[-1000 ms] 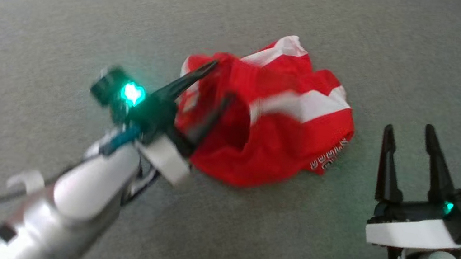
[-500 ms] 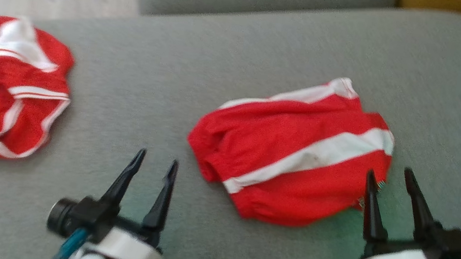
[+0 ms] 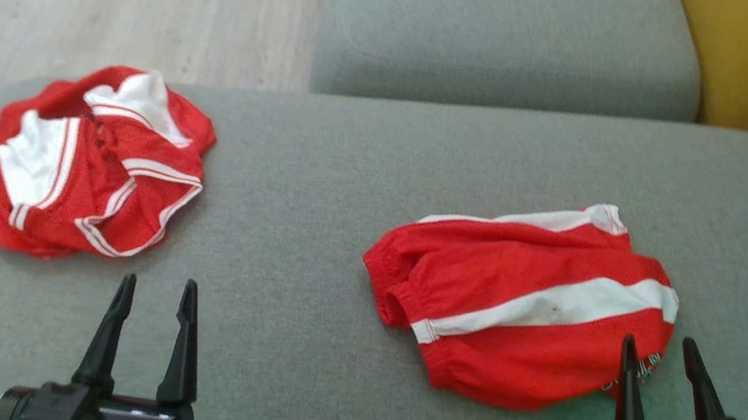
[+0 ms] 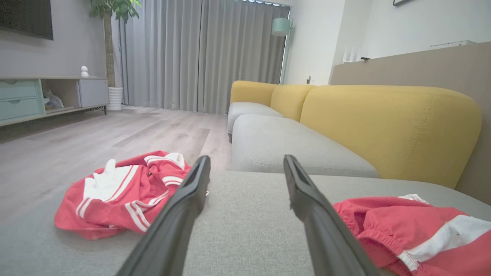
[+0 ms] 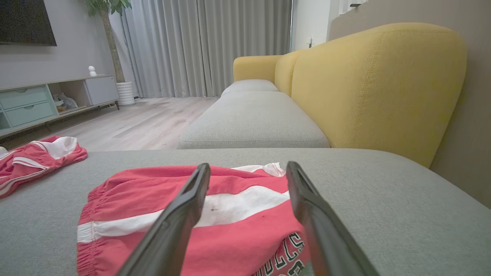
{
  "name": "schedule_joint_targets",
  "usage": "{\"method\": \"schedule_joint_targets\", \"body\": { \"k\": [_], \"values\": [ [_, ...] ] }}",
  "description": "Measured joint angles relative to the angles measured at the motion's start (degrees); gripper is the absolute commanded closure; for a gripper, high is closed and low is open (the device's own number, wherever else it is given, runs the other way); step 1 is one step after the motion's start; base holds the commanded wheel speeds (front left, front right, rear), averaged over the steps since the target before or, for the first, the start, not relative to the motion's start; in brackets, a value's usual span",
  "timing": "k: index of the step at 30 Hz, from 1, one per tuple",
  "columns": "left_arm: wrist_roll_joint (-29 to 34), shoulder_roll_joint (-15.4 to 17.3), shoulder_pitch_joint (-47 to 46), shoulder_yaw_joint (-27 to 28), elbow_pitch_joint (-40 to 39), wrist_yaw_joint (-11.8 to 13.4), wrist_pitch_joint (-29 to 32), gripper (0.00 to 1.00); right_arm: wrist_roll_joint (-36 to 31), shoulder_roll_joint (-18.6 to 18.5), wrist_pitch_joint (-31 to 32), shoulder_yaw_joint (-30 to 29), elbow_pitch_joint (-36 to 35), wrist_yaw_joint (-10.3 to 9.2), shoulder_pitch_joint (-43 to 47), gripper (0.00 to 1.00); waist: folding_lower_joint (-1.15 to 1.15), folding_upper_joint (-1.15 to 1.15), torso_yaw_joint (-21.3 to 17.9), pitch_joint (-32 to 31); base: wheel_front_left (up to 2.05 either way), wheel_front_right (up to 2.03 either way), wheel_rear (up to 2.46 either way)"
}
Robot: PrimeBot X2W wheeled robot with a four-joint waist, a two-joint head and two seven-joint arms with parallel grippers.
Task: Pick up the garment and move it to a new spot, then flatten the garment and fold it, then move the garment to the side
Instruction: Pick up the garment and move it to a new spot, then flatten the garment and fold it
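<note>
Garment [image 3: 524, 299] lies on the grey sofa seat [image 3: 290, 375], about 4 o'clock from the middle of the head view, with nothing gripping it. It's bunched and doubled over. The elastic end is at its 9 o'clock, a white band runs across it, and there's block lettering at its 5 o'clock hem. Looks to me neither flat nor cleanly folded.

Second red cloth [image 3: 92, 160] is crumpled at 9 o'clock, well apart from it, near the seat edge.

Risks:
- Layers are stacked, so a pinch at the hem may take one layer or all of them, and the garment then unrolls crooked.
- Both cloths are red and white, so it's easy to go for the wrong one.
- Mesh could snag on a pointed finger if a claw drops straight down.

Right claw [image 3: 659, 343] is wide open and holding nothing. It sits at the garment's 5 o'clock with one fingertip over the lettered hem; can't tell if it touches.

Left claw [image 3: 159, 280] is wide open and empty, over bare seat at the garment's 8 o'clock, clear of both cloths.
</note>
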Motion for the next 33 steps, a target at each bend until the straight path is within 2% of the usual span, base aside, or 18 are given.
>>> {"method": "schedule_joint_targets", "body": {
  "k": [13, 26, 33],
  "values": [
    [4.54, -0.08, 2.91, 0.20, -1.03, 0.34, 0.00, 0.00, 0.16, 0.09, 0.00, 1.35, -2.04, 0.00, 2.76, 0.00, 0.00, 0.00, 0.48, -1.46, 0.00, 0.00, 0.00],
    [4.52, -0.08, 4.17, -0.10, -0.27, 1.33, 0.00, 0.00, 0.15, 0.10, 0.00, 2.04, -2.31, 0.00, 3.28, 0.00, 0.01, 0.00, 0.76, -1.66, 0.00, 0.00, 0.00],
    [1.76, -0.07, 4.16, -1.46, 0.70, 0.51, 0.00, 0.00, 0.14, 0.10, 0.00, 2.76, -2.31, 0.00, 3.25, 0.00, 0.01, 0.00, 0.82, -1.19, 0.00, 0.00, 0.00]
  ]
}}
